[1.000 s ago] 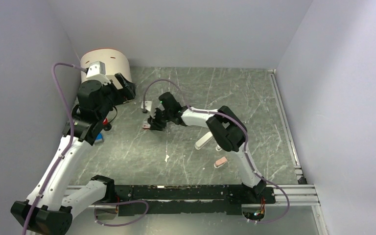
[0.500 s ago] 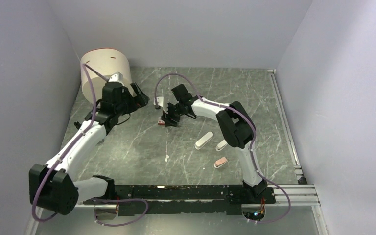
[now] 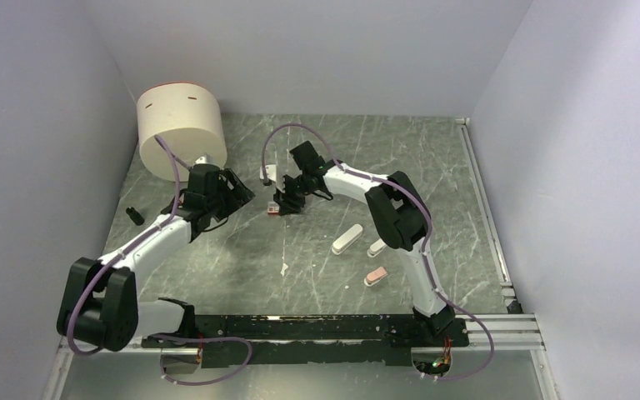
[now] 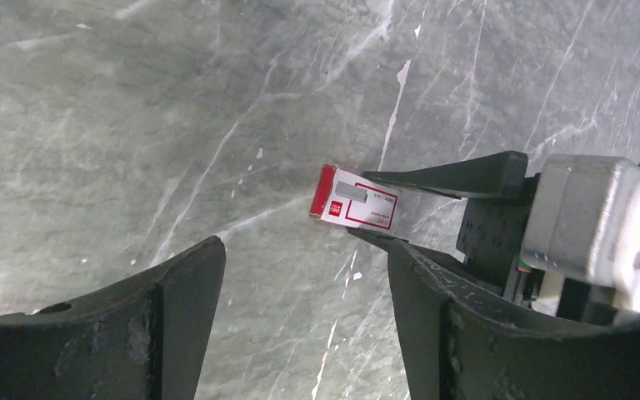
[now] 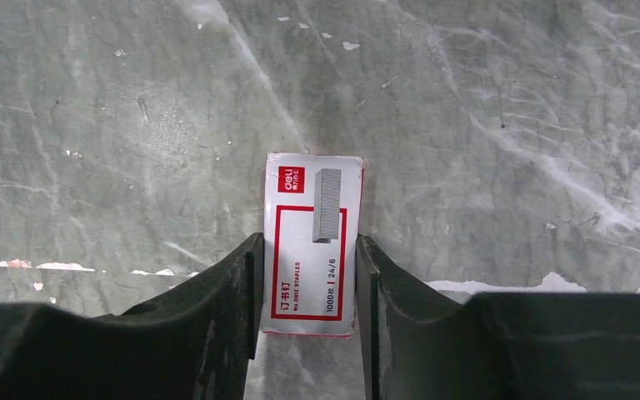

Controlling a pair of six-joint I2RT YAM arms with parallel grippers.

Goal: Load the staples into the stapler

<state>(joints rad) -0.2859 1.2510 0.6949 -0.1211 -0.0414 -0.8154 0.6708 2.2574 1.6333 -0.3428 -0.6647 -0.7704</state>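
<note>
One staples box (image 5: 312, 246) at top-view centre, pinched along its long sides by the right gripper (image 3: 277, 203), left gripper (image 4: 304, 250) spread wide, empty, just left of it, stapler (image 3: 347, 239) well apart, lower right.

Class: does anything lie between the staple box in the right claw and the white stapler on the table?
Nothing visible does. The right claw grips the staple box, and only bare table shows between it and the stapler.
</note>
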